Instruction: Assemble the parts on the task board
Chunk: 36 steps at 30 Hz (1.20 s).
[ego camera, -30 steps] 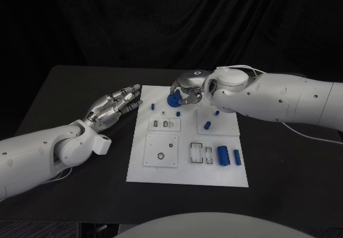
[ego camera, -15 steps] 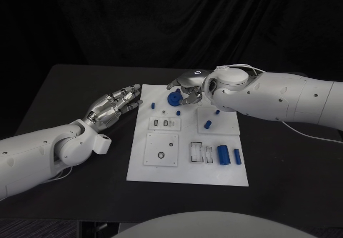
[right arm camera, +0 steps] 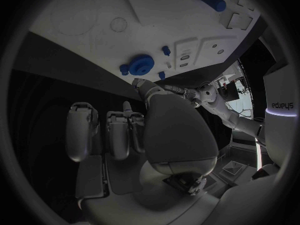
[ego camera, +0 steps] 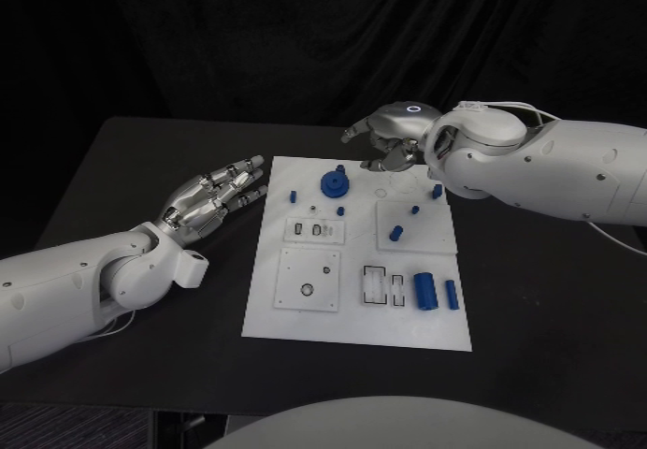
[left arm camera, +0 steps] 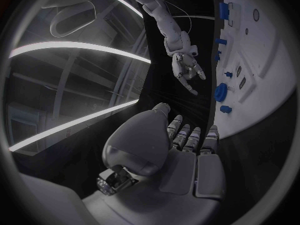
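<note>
The white task board (ego camera: 310, 323) lies in the middle of the table. A blue gear (ego camera: 333, 182) stands near its far edge, also seen in the wrist views (left arm camera: 220, 91) (right arm camera: 142, 64). My right hand (ego camera: 384, 140) hovers behind and to the right of the gear, apart from it, fingers spread and holding nothing (left arm camera: 185, 70). My left hand (ego camera: 216, 198) is held flat and open just off the board's left edge. Small blue pegs (ego camera: 395, 234) stand on the far half of the board, and two blue cylinders (ego camera: 424, 291) lie near the right edge.
White inset plates with slots and holes (ego camera: 308, 279) sit on the board's near-left part. Black table (ego camera: 539, 318) surrounds the board on all sides. My right arm (ego camera: 553, 173) spans the far right of the table.
My right hand has let go of the blue gear and drawn up and back to the right. The gear stays on the board. The left hand has not moved.
</note>
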Each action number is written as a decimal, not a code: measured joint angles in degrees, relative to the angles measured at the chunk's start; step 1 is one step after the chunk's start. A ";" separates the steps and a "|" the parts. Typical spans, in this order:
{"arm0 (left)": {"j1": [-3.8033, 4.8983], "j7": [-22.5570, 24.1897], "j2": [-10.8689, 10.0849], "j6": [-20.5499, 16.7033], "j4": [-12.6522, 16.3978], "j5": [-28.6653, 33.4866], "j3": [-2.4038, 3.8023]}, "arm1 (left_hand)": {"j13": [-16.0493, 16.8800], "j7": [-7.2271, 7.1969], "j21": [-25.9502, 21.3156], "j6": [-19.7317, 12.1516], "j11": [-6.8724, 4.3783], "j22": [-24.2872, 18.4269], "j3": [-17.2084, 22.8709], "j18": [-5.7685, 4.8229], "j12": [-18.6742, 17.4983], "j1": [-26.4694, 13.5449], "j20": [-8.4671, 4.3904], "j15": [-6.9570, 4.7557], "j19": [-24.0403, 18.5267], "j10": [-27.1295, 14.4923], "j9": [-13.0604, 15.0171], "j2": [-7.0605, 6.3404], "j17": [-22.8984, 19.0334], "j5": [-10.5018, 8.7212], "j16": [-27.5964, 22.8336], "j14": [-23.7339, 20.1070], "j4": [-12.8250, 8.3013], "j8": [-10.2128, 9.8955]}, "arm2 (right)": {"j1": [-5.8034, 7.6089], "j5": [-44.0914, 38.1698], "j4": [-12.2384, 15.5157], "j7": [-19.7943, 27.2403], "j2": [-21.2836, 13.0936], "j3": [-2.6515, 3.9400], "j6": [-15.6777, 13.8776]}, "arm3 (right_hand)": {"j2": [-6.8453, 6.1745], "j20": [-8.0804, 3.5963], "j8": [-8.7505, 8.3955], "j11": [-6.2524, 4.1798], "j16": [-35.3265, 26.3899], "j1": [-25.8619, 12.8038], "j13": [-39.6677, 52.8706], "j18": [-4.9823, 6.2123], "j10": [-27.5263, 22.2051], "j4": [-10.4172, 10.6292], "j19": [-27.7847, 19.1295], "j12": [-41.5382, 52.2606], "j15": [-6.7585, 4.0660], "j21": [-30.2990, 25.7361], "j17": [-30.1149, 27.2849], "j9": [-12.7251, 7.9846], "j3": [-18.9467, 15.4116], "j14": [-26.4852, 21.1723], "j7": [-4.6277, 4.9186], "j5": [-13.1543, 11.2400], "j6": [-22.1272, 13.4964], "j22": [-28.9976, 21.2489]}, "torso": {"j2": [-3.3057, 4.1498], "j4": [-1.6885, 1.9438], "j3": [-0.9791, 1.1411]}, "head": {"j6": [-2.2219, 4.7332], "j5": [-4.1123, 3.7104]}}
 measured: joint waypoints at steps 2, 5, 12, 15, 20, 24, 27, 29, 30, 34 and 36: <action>0.00 0.00 0.00 0.00 0.00 0.00 0.00 | 0.00 0.00 0.00 0.00 0.00 0.00 0.00 0.00 0.00 0.00 0.00 0.00 0.00 0.00 0.00 0.00 0.00 0.00 0.00 0.00 0.00 0.00 | 0.16 0.00 0.52 -0.03 -0.79 -0.03 -0.03 | 0.32 0.00 0.00 0.00 0.00 -0.32 0.00 0.00 0.00 0.15 0.00 0.00 0.00 0.00 0.00 0.01 -0.15 0.00 0.08 0.00 0.58 0.00 | 0.02 -0.03 0.01 | -0.02 -0.13; -0.01 0.00 0.07 -0.01 -0.02 0.00 0.00 | 0.00 0.00 0.00 0.00 0.00 0.00 0.00 0.00 0.00 0.00 0.00 0.00 0.00 0.00 0.00 0.00 0.00 0.00 0.00 0.00 0.00 0.00 | 0.19 0.00 0.91 -0.07 -1.37 -0.11 0.21 | 0.45 0.00 0.22 0.00 0.00 -0.45 -0.01 0.00 0.00 0.30 0.00 0.00 0.00 0.00 0.00 0.01 -0.30 0.00 0.15 -0.27 1.26 0.00 | 0.05 -0.07 0.03 | -0.02 -0.25; -0.12 0.00 0.48 0.01 -0.07 0.00 -0.01 | 0.00 0.00 0.00 0.00 0.00 0.00 0.16 0.00 0.00 0.00 0.00 0.00 0.00 0.00 0.00 0.00 0.00 0.00 0.00 0.00 0.16 0.00 | -0.72 0.00 0.34 -0.10 -0.71 -0.14 1.85 | 0.61 0.21 0.22 0.00 0.00 -0.61 -0.01 0.00 0.00 0.30 0.21 0.00 0.00 0.24 0.00 0.08 -0.30 0.00 0.15 -0.50 2.09 -0.01 | 0.02 -0.21 0.02 | 0.05 -0.23; -0.16 0.00 0.48 0.02 -0.08 0.00 -0.01 | 0.00 0.00 0.00 0.00 0.00 0.00 0.16 0.00 0.00 0.00 0.00 0.00 0.00 0.00 0.00 0.00 0.00 0.00 0.00 0.00 0.16 0.00 | -1.30 0.00 -0.41 -0.09 0.10 -0.16 2.63 | 0.68 0.21 0.22 0.00 0.00 -0.68 -0.01 0.00 0.00 0.30 0.21 0.00 0.00 0.24 0.00 0.08 -0.30 0.00 0.15 -0.50 2.09 -0.01 | 0.01 -0.33 0.01 | -0.09 -0.05; -0.19 0.00 0.48 0.02 -0.20 0.00 -0.01 | -0.01 0.00 0.00 0.00 0.00 0.00 0.16 0.00 0.00 0.00 0.00 0.00 0.00 0.00 0.00 0.00 0.00 0.00 0.00 0.00 0.16 0.00 | -2.17 0.00 -2.00 -0.04 1.65 -0.17 3.67 | 0.68 0.21 0.22 0.00 0.00 -0.68 -0.01 -0.01 0.00 0.30 0.21 0.00 0.00 0.24 0.00 0.07 -0.30 0.00 0.15 -0.50 2.09 -0.01 | 0.02 -0.52 0.06 | -0.21 0.08; -0.20 0.00 0.56 0.03 -0.41 0.00 0.00 | 0.04 0.00 0.00 0.00 0.00 0.00 0.32 0.00 0.00 0.00 0.00 0.00 0.00 0.00 0.00 0.00 0.00 0.00 0.00 -0.01 0.00 0.00 | -2.74 0.00 -3.30 -0.01 3.06 -0.17 4.28 | 0.68 0.21 0.43 0.00 0.00 -0.68 -0.02 -0.01 0.00 0.30 0.21 0.00 0.00 0.24 0.00 0.07 -0.30 0.00 0.14 -0.65 2.51 -0.01 | 0.02 -0.54 0.08 | -0.40 0.04; -0.20 0.00 0.75 0.04 -0.50 0.00 0.00 | 0.04 0.00 0.00 0.00 0.00 0.00 0.32 0.00 0.00 0.00 0.00 -0.01 0.00 0.00 0.00 0.00 0.00 0.00 0.00 -0.01 0.00 0.00 | -3.01 0.00 -3.85 0.05 3.97 -0.17 4.65 | 0.67 0.21 0.43 0.00 0.00 -0.68 -0.02 0.00 0.00 0.30 0.21 0.00 0.00 0.24 0.00 0.24 -0.30 0.00 0.05 -0.72 3.42 -0.01 | 0.02 -0.52 0.08 | -0.47 -0.15; -0.21 0.00 0.87 0.07 -0.52 0.00 0.00 | 0.04 0.00 0.00 0.00 0.00 0.00 0.32 0.00 0.00 0.00 0.00 -0.01 0.00 0.00 0.00 0.00 0.00 0.00 0.00 -0.01 0.00 0.00 | -3.20 0.00 -4.10 0.11 4.49 -0.16 4.89 | 0.67 0.21 0.88 0.01 0.00 -0.68 -0.02 0.00 0.00 0.30 0.21 0.00 0.00 0.24 0.00 0.42 -0.30 0.00 0.06 -0.72 4.68 -0.01 | 0.03 -0.48 0.08 | -0.49 -0.22; -0.21 0.00 0.90 0.08 -0.53 0.00 0.00 | 0.04 0.00 0.00 0.00 0.00 0.00 0.32 0.00 0.00 0.00 0.00 -0.01 0.00 0.00 0.00 0.00 0.00 0.00 0.00 -0.01 0.00 0.00 | -3.28 0.00 -4.17 0.13 4.66 -0.16 4.97 | 0.67 0.21 0.88 0.01 0.00 -0.68 -0.02 0.00 0.00 0.30 0.21 0.00 0.00 0.23 0.00 0.45 -0.30 0.00 0.06 -0.72 5.28 -0.01 | 0.04 -0.46 0.08 | -0.49 -0.23; -0.21 0.00 0.95 0.11 -0.61 0.00 0.00 | 0.04 0.00 0.00 0.00 0.00 0.00 0.32 0.00 0.00 0.00 0.00 -0.01 0.00 0.00 0.00 0.00 0.00 0.20 0.00 -0.01 0.00 0.00 | -3.49 0.00 -4.30 0.25 5.23 -0.16 5.30 | 0.67 0.21 1.83 0.01 0.00 -0.68 -0.02 0.00 0.00 0.31 0.21 0.00 0.00 0.15 0.00 0.45 -0.29 0.00 0.03 -0.72 7.85 -0.01 | 0.04 -0.37 0.07 | -0.49 -0.21; -0.21 0.00 0.95 0.13 -0.64 0.00 -0.01 | 0.04 0.00 0.00 0.00 0.00 0.00 0.32 0.00 0.00 0.00 0.00 -0.01 0.00 0.00 0.00 0.00 0.00 0.20 0.00 -0.01 0.00 0.00 | -3.50 0.00 -4.36 0.30 5.41 -0.12 5.39 | 0.67 0.21 2.49 0.01 0.00 -0.68 -0.02 0.00 0.00 0.47 0.21 0.00 0.00 0.00 0.00 0.54 -0.13 0.00 0.26 -0.72 9.82 -0.01 | 0.05 -0.36 0.03 | -0.49 -0.16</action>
